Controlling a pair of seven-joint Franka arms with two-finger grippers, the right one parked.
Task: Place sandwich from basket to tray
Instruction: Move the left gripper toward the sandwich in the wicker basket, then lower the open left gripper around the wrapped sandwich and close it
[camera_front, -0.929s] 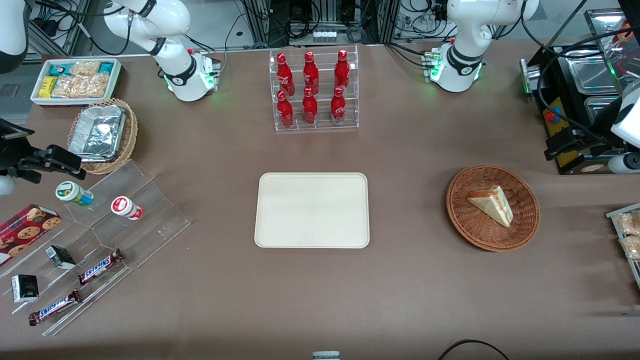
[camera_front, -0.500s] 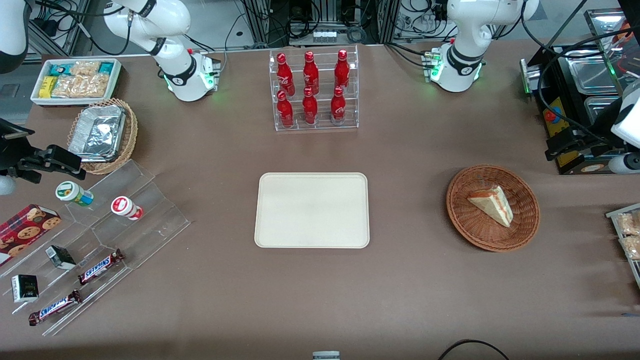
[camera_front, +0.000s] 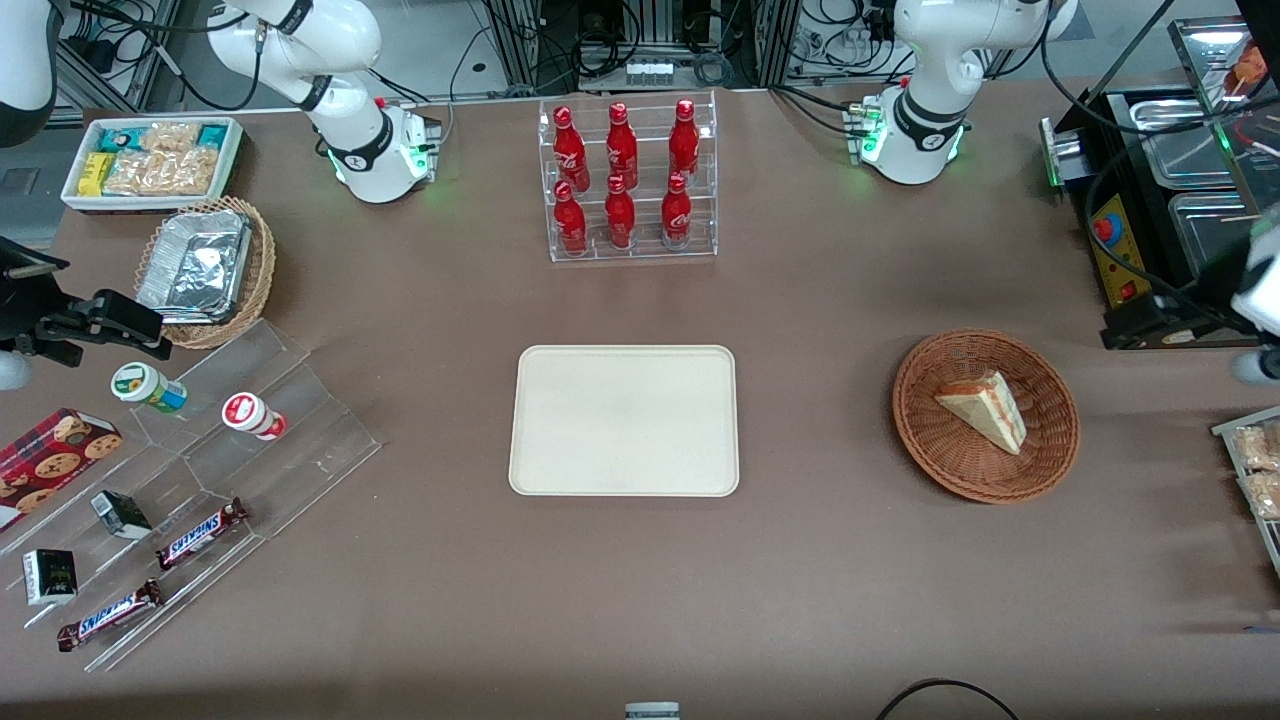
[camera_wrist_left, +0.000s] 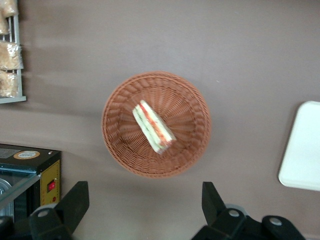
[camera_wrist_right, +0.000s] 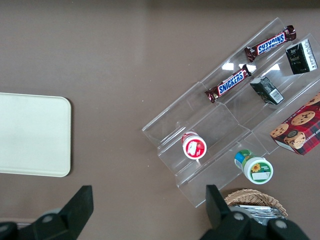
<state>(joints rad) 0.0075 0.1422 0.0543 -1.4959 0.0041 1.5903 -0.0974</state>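
The sandwich (camera_front: 985, 408), a pale wedge with red and green filling, lies in the reddish-brown basket (camera_front: 915, 420) toward the working arm's end of the table. The cream tray (camera_front: 624, 420) sits bare at the table's middle. My gripper (camera_front: 1135, 325) hovers high beside the basket, over the table next to the black appliance. The left wrist view looks down on the sandwich (camera_wrist_left: 153, 127) in the basket (camera_wrist_left: 120, 150), with the gripper (camera_wrist_left: 142, 200) open, nothing between its fingers, and the tray's edge (camera_wrist_left: 302, 145) in sight.
A black appliance with metal pans (camera_front: 1150, 190) stands close to my gripper. A wire rack of snack packets (camera_front: 1255, 470) lies near the basket. A clear rack of red bottles (camera_front: 627, 180) stands farther from the camera than the tray. An acrylic snack stand (camera_front: 200, 470) is at the parked arm's end.
My gripper has shifted a little nearer the front camera, toward the basket, uncovering more of the appliance's pans. The sandwich, basket and tray have not moved.
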